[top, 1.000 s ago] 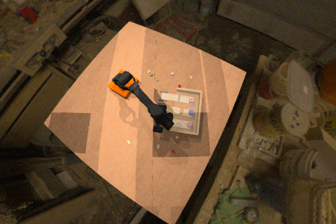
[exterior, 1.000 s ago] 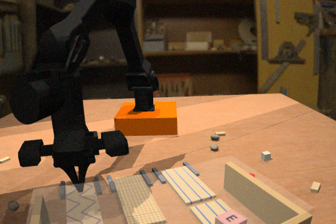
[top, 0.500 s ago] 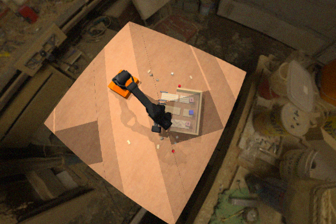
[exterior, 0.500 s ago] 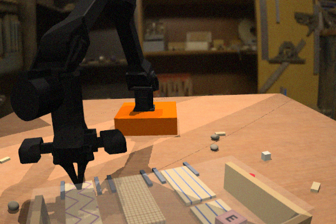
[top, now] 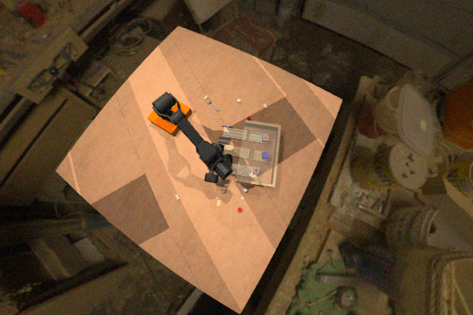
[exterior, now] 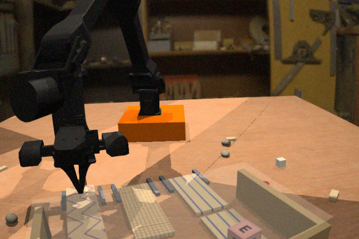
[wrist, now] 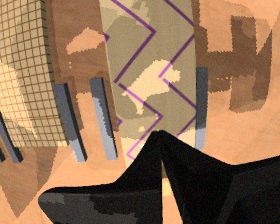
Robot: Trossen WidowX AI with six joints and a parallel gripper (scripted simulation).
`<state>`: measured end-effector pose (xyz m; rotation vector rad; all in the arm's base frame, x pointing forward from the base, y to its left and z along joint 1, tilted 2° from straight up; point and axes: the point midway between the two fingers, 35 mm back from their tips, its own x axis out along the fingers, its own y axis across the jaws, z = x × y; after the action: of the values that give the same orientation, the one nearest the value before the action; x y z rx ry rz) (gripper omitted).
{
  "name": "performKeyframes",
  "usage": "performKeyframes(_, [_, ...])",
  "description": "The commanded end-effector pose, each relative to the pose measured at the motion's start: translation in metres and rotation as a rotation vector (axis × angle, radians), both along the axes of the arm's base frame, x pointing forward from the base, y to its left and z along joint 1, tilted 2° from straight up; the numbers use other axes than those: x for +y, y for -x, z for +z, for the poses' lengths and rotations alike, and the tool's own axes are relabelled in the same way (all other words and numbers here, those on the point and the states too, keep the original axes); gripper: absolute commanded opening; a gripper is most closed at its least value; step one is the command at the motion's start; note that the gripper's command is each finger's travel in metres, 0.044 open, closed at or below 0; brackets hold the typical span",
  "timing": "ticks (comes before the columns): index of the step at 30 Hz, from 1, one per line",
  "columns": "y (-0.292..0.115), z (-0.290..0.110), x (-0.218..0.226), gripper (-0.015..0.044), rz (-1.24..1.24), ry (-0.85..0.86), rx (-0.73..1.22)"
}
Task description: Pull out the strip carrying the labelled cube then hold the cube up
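Observation:
Three strips lie side by side in a shallow tray (top: pixel 277 153) (exterior: pixel 268 201). The zigzag strip (top: pixel 243 169) (exterior: pixel 83 213) (wrist: pixel 147 43) is nearest my gripper. The grid strip (top: pixel 241 152) (exterior: pixel 143 210) (wrist: pixel 18 63) is in the middle. The blue-lined strip (top: pixel 237 133) (exterior: pixel 196 195) shows a gap before its far piece (exterior: pixel 223 221), which carries a pink cube marked E (exterior: pixel 244 230) (top: pixel 265 137). A blue cube (top: pixel 265 155) and another pink cube (top: pixel 256 170) sit at the far ends of the other strips. My gripper (exterior: pixel 80 190) (wrist: pixel 157 136) is shut, its tips pointing down onto the near end of the zigzag strip.
Short grey-blue bars (exterior: pixel 114 192) (wrist: pixel 103 117) lie between the strips' near ends. The arm's orange base (top: pixel 169 116) (exterior: pixel 152 123) stands behind. Grey pebbles (exterior: pixel 225 153), small pale blocks (exterior: pixel 281 161) and red bits (top: pixel 240 210) are scattered on the table around the tray.

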<state>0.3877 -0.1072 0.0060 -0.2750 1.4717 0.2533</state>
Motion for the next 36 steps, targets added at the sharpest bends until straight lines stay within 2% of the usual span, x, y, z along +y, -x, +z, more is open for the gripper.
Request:
performKeyframes(1, [0.012, -0.005, -0.003, 0.0000, -0.001, -0.003, 0.018])
performKeyframes(36, [0.062, -0.010, -0.020, 0.0000, -0.001, -0.001, 0.022])
